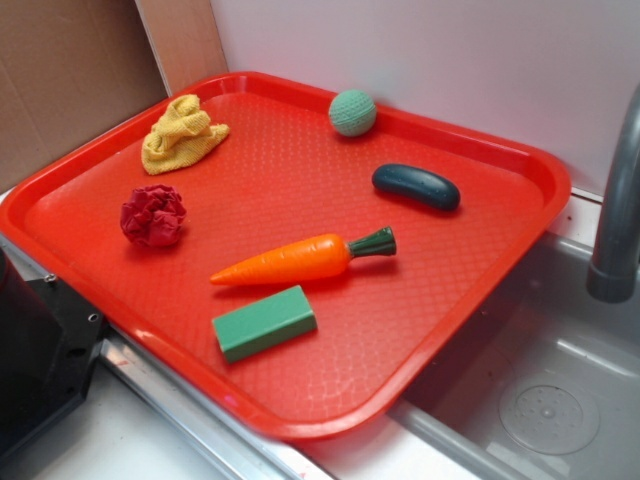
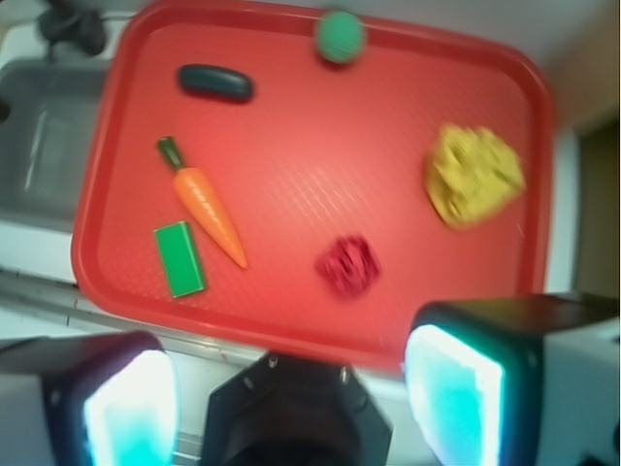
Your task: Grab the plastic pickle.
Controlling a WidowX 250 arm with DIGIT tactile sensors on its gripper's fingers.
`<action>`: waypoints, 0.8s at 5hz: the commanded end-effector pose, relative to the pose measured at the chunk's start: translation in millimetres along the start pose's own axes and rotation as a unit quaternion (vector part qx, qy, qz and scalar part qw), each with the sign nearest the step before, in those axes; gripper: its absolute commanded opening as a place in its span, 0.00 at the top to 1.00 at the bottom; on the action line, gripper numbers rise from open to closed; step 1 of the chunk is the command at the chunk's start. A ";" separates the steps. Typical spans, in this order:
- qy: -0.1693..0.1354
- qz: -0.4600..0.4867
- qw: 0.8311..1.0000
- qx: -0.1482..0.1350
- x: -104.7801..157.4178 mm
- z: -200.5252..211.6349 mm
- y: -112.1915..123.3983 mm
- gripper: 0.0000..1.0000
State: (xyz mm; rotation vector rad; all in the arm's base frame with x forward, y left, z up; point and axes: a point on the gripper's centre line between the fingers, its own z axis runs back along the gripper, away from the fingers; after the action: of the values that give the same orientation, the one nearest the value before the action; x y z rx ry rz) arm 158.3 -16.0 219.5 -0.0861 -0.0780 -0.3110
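Exterior view shows us a red tray [image 1: 500, 250] set partly over a grey sink [image 1: 560, 400]; the plastic pickle [image 1: 416, 186] lies flat on it toward the far right part, touching nothing; it is dark green, glossy, with rounded ends. Just beyond it, near the tray's far rim, sits a pale green knitted ball [image 1: 352, 112]; in front of it lies an orange carrot [image 1: 300, 259] with its green stem end pointing toward the pickle but apart from it; a green rectangular block [image 1: 264, 322] rests nearer the tray's front edge, just beside the carrot. We see a crumpled yellow cloth [image 1: 182, 133] at the far left corner and a crumpled red ball [image 1: 153, 215] nearer the left rim; a grey faucet [image 1: 620, 200] rises at the right edge; a dark part of our arm [image 1: 40, 350] shows at lower left, off the tray.

Wrist view looks down on the whole tray; here the pickle [image 2: 215, 83] lies in the upper left, well apart from our gripper [image 2: 291, 383]. Our gripper hangs high above the tray; its two fingers [image 2: 456, 388] stand wide apart at the bottom of the view, with nothing between them and nothing in their hold.
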 end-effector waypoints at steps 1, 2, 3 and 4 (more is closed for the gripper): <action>-0.072 -0.195 0.978 0.027 58.5 -12.9 -3.8 0.00; -0.082 -0.266 0.960 0.036 88.5 -34.6 -12.2 0.00; -0.106 -0.363 0.926 -0.006 112.2 -56.7 -24.6 0.00; -0.124 -0.458 0.880 -0.033 131.3 -79.3 -39.6 0.00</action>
State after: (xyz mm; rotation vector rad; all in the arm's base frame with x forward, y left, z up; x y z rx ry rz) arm 279.5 -86.3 133.4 -0.1845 -0.3020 -1.2205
